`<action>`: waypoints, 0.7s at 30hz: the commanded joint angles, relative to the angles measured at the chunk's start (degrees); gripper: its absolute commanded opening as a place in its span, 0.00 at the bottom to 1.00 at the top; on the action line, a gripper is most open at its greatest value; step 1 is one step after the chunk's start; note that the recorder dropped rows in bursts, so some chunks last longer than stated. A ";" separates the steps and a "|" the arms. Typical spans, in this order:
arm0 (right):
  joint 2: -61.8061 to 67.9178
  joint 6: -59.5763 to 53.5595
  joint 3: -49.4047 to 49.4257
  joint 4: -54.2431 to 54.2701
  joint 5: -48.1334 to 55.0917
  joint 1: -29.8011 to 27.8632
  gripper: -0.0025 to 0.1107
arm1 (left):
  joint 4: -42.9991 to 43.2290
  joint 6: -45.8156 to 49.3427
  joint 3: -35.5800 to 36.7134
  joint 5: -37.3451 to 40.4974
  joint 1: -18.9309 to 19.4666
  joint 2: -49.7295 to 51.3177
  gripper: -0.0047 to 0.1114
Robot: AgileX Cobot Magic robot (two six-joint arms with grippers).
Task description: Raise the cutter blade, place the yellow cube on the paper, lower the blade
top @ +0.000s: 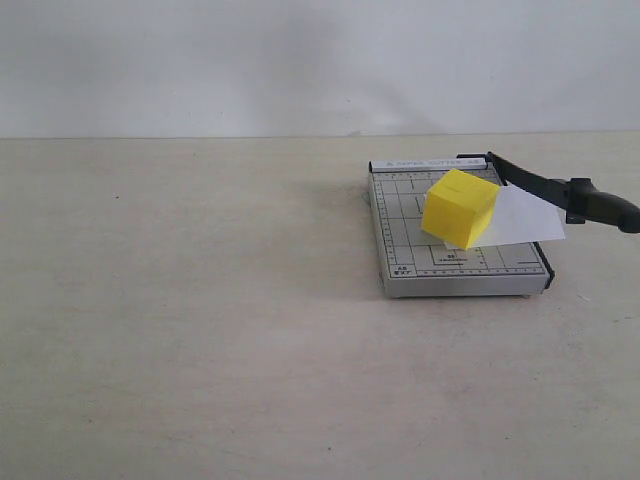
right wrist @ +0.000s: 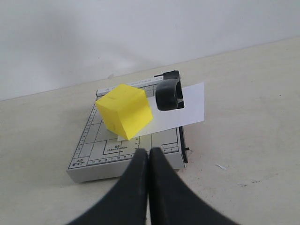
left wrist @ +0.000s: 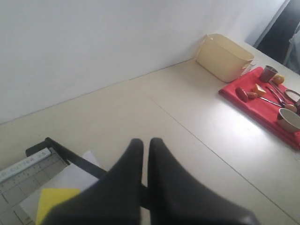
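The yellow cube [top: 460, 208] rests tilted on the white paper [top: 528, 215], which lies on the grey gridded cutter base [top: 410, 255] and sticks out past its right edge. The cutter blade [top: 560, 190] stands partly raised over the paper, its thick handle [top: 610, 208] out to the right. In the right wrist view, cube [right wrist: 124, 110], paper [right wrist: 192, 105] and blade handle [right wrist: 167, 93] lie beyond my right gripper [right wrist: 149, 152], which is shut and empty, short of the base's near edge. My left gripper [left wrist: 145, 142] is shut and empty above the blade [left wrist: 70, 157], paper [left wrist: 70, 180] and cube [left wrist: 52, 202]. Neither gripper shows in the exterior view.
In the left wrist view a cream basket [left wrist: 224, 56] stands by the wall and a red mat [left wrist: 255, 105] carries a cup, a bowl [left wrist: 288, 120] and small items. The beige table [top: 200, 300] stretches left and in front of the cutter.
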 commanded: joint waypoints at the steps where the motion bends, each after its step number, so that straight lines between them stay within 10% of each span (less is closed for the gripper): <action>1: -0.09 -0.25 0.24 -0.21 -0.70 0.07 0.03 | 3.66 0.33 -3.85 1.96 0.14 -2.49 0.08; 21: -0.09 -0.25 0.24 -0.21 -0.70 0.07 0.03 | 7.12 -0.26 17.34 6.93 4.57 -44.06 0.08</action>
